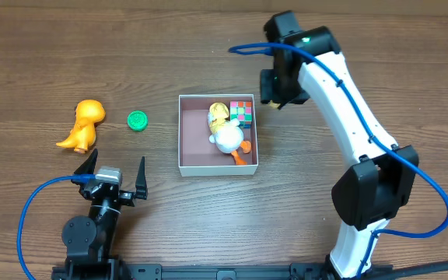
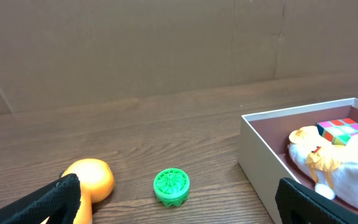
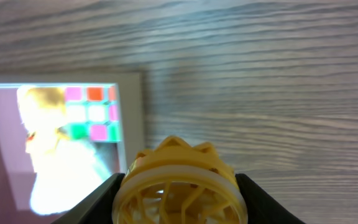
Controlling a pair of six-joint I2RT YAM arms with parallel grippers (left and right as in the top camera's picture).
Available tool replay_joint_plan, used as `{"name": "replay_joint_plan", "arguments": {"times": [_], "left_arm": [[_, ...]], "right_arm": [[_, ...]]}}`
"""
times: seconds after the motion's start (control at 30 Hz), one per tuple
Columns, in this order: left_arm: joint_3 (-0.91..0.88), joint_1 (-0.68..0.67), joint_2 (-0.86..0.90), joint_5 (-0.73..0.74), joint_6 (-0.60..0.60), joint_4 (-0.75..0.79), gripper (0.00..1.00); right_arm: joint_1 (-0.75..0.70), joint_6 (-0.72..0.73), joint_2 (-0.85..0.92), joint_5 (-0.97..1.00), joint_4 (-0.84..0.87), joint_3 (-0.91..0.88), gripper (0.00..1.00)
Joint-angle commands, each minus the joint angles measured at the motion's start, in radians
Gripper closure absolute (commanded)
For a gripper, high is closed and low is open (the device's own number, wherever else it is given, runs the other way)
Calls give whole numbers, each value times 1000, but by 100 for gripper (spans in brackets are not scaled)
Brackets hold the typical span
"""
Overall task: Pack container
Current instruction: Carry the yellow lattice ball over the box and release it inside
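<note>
The container [image 1: 183, 132] is a white-walled square box with a pinkish floor at the table's middle. It holds a white and yellow plush duck [image 1: 225, 134] and a colourful cube [image 1: 242, 112]. My right gripper [image 1: 274, 87] hovers just past the box's far right corner, shut on a yellow spoked gear toy [image 3: 180, 183]. My left gripper [image 1: 116, 176] is open and empty near the front left. A green gear toy [image 1: 137, 120] and an orange dinosaur [image 1: 84, 124] lie left of the box. In the left wrist view the green gear [image 2: 171, 186], dinosaur [image 2: 91, 180] and box [image 2: 260, 149] show.
Blue cables loop from both arm bases. A cardboard wall [image 2: 166, 43] stands behind the table in the left wrist view. Bare wood lies right of the box.
</note>
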Motion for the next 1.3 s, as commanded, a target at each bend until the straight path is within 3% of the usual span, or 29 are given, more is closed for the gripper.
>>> {"name": "replay_joint_plan", "arguments": {"times": [0.0, 0.6, 0.93, 1.27], "left_arm": [[-3, 8, -10, -3, 9, 0, 0], [-3, 8, -10, -3, 9, 0, 0], [-3, 7, -10, -3, 9, 0, 0], [-3, 8, -10, -3, 9, 0, 0]], "right_arm": [[63, -3, -6, -5, -6, 32, 49], [275, -2, -6, -75, 126, 32, 48], [282, -3, 0, -74, 270, -2, 48], [284, 1, 85, -79, 307, -11, 47]]}}
